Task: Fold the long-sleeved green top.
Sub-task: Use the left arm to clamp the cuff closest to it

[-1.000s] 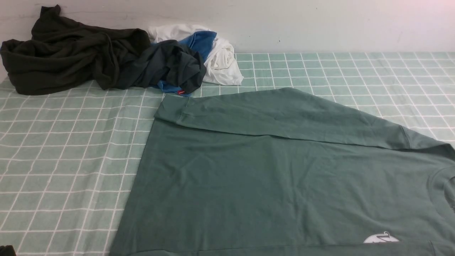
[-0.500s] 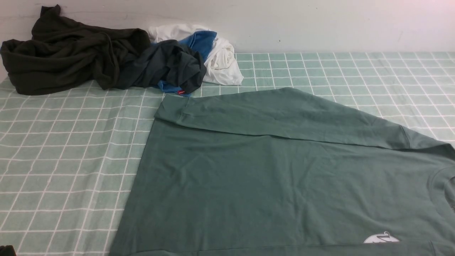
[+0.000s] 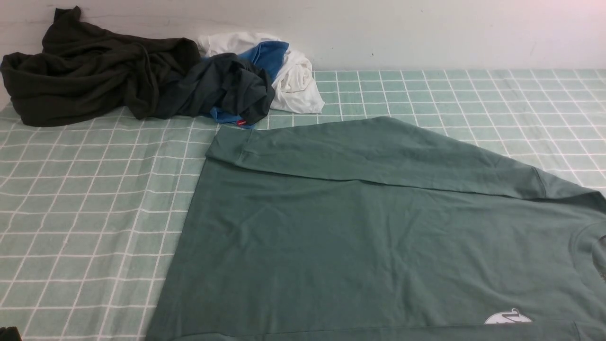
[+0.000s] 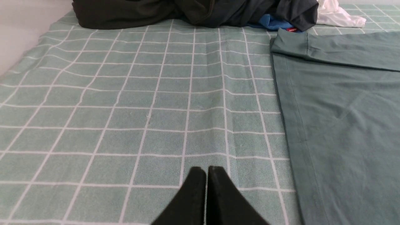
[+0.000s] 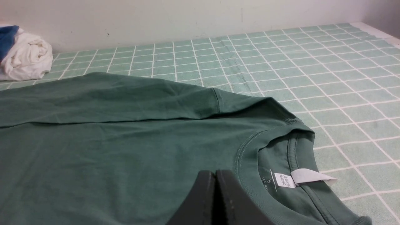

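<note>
Where the front view ends, the green long-sleeved top (image 3: pixel 369 237) is cropped.

We see our left gripper (image 4: pixel 206 170) from its own wrist camera: two black fingers (image 4: pixel 195 187) pressed side by side, with only a thin seam showing between them, and nothing caught in that seam. They broaden from blunt tips toward the wrist (a wedge shape, seen from behind) and point straight ahead, centred in the view. Our right gripper (image 5: pixel 215 173) looks much the same from its wrist camera: two dark fingers (image 5: pixel 200 200) closed flat against each other, gripping nothing, aimed forward and a little down. Both wrists sit level, with no visible roll. How high either pair of tips rides, we cannot tell.
</note>
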Controlling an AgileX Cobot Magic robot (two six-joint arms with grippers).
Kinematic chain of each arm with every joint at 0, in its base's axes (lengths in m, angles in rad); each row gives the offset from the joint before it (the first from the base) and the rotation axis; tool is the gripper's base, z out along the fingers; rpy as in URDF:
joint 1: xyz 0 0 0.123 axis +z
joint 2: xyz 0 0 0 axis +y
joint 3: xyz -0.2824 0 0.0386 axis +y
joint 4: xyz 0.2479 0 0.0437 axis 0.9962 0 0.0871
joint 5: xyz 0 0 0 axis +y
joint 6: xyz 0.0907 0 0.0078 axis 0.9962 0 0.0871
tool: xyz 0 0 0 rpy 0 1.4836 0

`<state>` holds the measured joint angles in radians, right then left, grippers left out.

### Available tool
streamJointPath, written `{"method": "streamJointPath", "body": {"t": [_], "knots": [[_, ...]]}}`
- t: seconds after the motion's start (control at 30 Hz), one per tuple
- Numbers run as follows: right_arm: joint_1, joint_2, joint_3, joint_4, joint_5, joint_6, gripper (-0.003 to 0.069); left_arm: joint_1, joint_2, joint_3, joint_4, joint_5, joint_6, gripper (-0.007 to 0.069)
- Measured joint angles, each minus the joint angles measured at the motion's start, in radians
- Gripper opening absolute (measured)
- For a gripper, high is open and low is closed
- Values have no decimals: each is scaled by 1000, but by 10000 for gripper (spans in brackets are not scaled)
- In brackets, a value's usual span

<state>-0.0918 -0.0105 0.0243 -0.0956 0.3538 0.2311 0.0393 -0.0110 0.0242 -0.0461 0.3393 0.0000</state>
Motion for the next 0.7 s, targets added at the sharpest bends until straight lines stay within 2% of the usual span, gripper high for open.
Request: {"method": "streamJointPath", "body": {"t": [0.7], "knots": [[0, 0, 0, 0, 0, 1, -14, 0, 0, 0, -15, -9, 0, -3]]}}
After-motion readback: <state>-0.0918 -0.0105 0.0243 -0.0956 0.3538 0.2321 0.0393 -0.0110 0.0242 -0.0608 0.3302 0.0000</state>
